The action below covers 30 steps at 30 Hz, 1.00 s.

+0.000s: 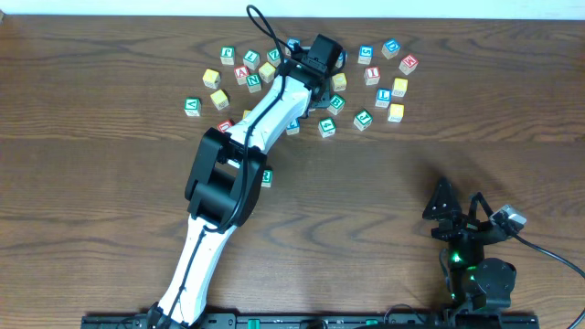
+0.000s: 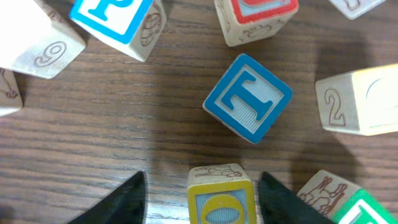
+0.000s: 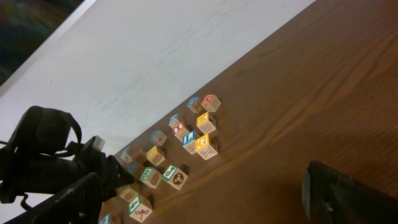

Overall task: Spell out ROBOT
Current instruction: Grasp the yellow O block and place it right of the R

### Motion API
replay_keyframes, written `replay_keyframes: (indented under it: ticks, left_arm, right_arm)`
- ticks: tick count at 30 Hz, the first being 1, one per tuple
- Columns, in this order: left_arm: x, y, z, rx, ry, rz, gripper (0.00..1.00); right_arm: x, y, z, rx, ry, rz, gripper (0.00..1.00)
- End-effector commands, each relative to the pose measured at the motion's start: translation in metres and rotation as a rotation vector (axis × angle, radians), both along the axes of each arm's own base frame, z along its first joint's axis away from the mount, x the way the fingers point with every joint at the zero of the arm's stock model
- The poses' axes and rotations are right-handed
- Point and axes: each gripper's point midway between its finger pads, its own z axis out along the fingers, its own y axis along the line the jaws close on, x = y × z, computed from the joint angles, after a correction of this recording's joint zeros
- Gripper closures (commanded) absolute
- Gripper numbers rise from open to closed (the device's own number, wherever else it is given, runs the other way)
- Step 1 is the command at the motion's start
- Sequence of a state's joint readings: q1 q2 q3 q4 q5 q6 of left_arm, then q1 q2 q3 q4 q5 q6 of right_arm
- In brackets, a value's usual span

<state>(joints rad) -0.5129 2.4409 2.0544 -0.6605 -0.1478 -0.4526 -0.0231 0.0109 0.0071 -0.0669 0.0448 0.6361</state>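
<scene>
Table (image 1: 411, 183): brown wood. The near half is bare apart from the arms, and no row of letters is laid out on it.
Left arm (image 1: 247, 137): stretched long and diagonal from the near edge to the far side, with its wrist pitched down over the blocks.
Right arm (image 1: 471, 247): folded low at the near right corner, well apart from every block.
Block heap (image 1: 302, 78): nearly all the letters sit scattered along the far side, none in order.
Stray block (image 1: 266, 176): lies alone beside the left arm's elbow. Its letter is too small to read, so I cannot tell whether it is a first placed letter.
Progress: early, by my reading. At most one letter is set and the rest of ROBOT is still to be fetched and lined up.
Left claw (image 2: 200, 183): spread, with one dark finger on each side of the O block and a gap showing on both sides, so nothing is pinched yet.
Right claw (image 1: 460, 203): spread and empty, pointing toward the heap from afar.
T block (image 2: 247, 98): blue face, turned diagonally, just beyond the O block and apart from it.
O block (image 2: 222, 202): yellow rim with a yellow O, flat on the table between the left claw's fingers. Closing on it looks like the step in hand.
</scene>
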Motion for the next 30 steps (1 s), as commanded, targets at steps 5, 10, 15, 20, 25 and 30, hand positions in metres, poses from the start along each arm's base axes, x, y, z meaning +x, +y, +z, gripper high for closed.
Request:
replay_keyframes:
  ticks: [5, 10, 15, 20, 25, 30]
  left_arm:
    - [0.007, -0.004, 0.0, 0.007, -0.025, 0.005, 0.62]
    - [0.007, -0.004, 0.001, 0.008, -0.026, 0.001, 0.69]
    - [0.005, -0.003, 0.023, -0.001, -0.045, -0.002, 0.74]
    - [0.002, -0.001, 0.071, -0.025, -0.095, -0.008, 0.75]
    - [-0.022, 0.008, 0.116, -0.039, -0.077, -0.018, 0.75]
    - [-0.071, 0.019, 0.154, -0.076, 0.026, -0.037, 0.75]
  right_arm:
    - [0.0, -0.001, 0.0, 0.003, -0.001, -0.007, 0.01]
    - [0.0, -0.001, 0.0, 0.003, -0.001, -0.007, 0.01]
    - [0.0, -0.001, 0.0, 0.003, -0.001, -0.007, 0.01]
    - [0.0, -0.001, 0.0, 0.003, -0.001, -0.007, 0.01]
    - [0.0, -0.001, 0.0, 0.003, -0.001, -0.007, 0.01]
    - [0.0, -0.001, 0.0, 0.003, -0.001, -0.007, 0.01]
